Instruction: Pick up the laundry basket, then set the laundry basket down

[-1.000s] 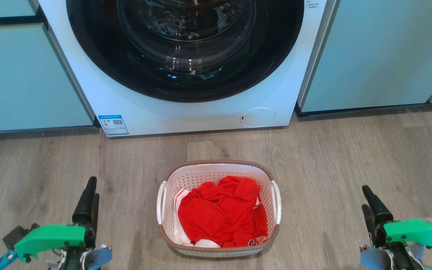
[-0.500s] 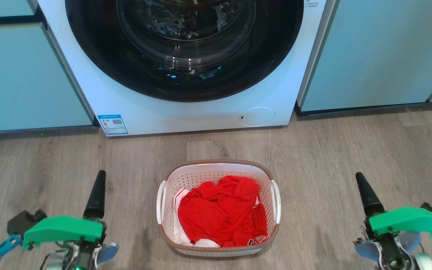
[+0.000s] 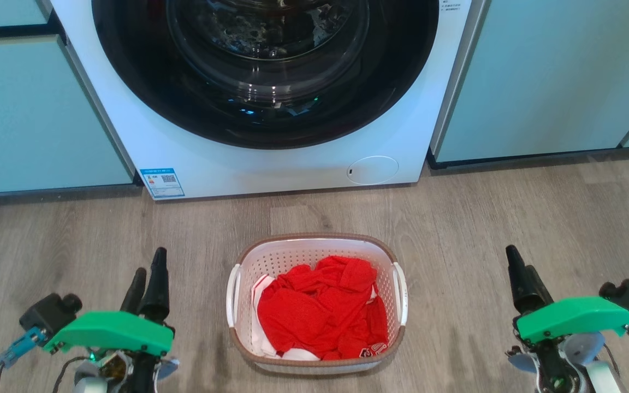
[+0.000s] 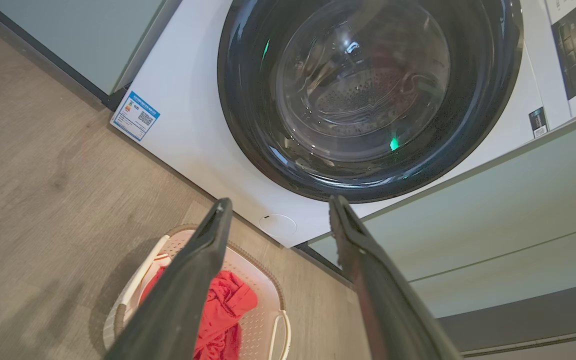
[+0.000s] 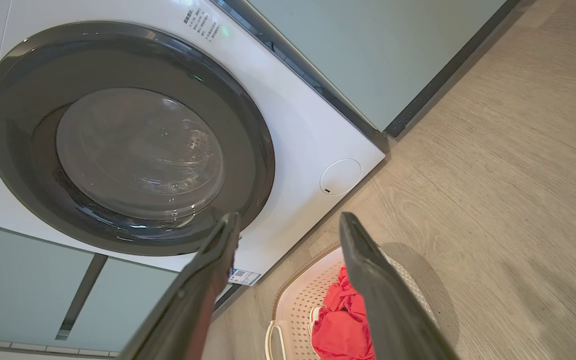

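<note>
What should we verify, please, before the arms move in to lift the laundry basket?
1. Left gripper open: ok.
2. Right gripper open: ok.
3. Laundry basket upright on the floor, between the grippers: ok.
4. Side handles clear of the red clothing: ok.
5. Grippers at the handles: not ok, both stand well apart from the basket.
6. Basket clear of the washing machine: ok.
</note>
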